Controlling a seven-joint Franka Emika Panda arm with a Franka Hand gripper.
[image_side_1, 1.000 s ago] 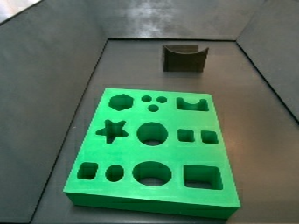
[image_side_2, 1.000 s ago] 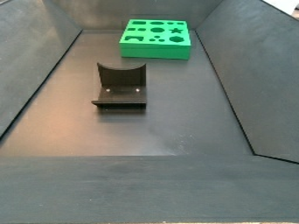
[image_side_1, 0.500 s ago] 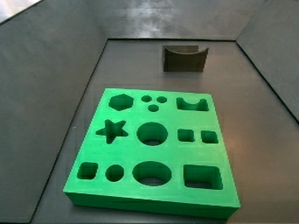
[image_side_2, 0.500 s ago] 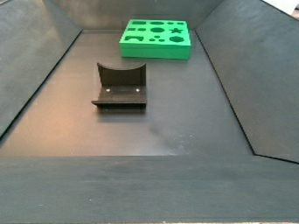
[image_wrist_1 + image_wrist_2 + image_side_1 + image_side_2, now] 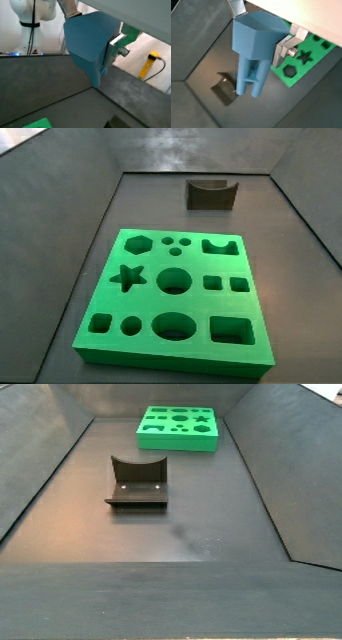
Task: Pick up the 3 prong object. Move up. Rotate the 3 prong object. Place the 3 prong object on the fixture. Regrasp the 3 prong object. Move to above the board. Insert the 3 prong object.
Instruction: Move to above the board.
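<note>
In both wrist views my gripper (image 5: 259, 31) is shut on the 3 prong object (image 5: 252, 47), a blue-grey piece with its solid block between the fingers (image 5: 283, 50) and its prongs pointing down toward the floor. It hangs well above the floor. The green board (image 5: 308, 59) and the dark fixture (image 5: 226, 88) lie far below it. Both side views show the board (image 5: 174, 293) (image 5: 178, 428) and the fixture (image 5: 211, 194) (image 5: 138, 481) standing apart on the dark floor, with neither the gripper nor the piece in view.
Sloping dark walls (image 5: 40, 474) enclose the floor on all sides. In a wrist view a white robot base (image 5: 32, 20) and a yellow device with a black cable (image 5: 149, 64) show beyond the enclosure.
</note>
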